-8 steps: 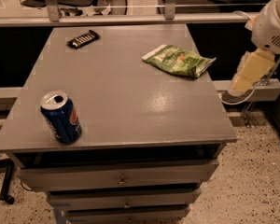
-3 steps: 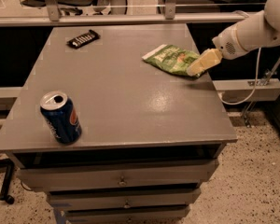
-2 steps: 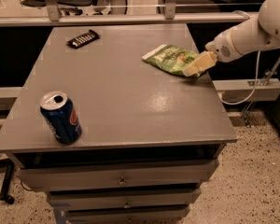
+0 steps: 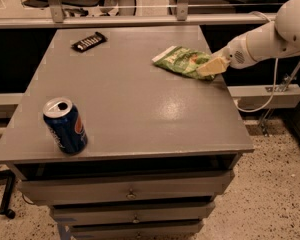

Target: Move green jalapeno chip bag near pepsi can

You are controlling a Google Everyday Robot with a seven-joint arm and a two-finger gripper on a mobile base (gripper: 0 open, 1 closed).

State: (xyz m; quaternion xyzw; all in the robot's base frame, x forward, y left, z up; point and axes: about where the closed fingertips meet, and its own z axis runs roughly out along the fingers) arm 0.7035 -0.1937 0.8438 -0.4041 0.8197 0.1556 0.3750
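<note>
The green jalapeno chip bag (image 4: 181, 60) lies flat on the grey table top (image 4: 130, 99) at its right side, towards the back. The gripper (image 4: 210, 67) reaches in from the right on a white arm and sits at the bag's right end, over or against it. The pepsi can (image 4: 66, 125), blue with a silver top, stands upright near the table's front left corner, far from the bag.
A dark flat candy bar wrapper (image 4: 89, 41) lies at the table's back left. Drawers (image 4: 127, 191) sit under the table top. A rail and chairs stand behind the table. A cable hangs to the right of the table.
The arm has swung in from beside the table's right edge to the bag's right end. The bag and the can have not moved.
</note>
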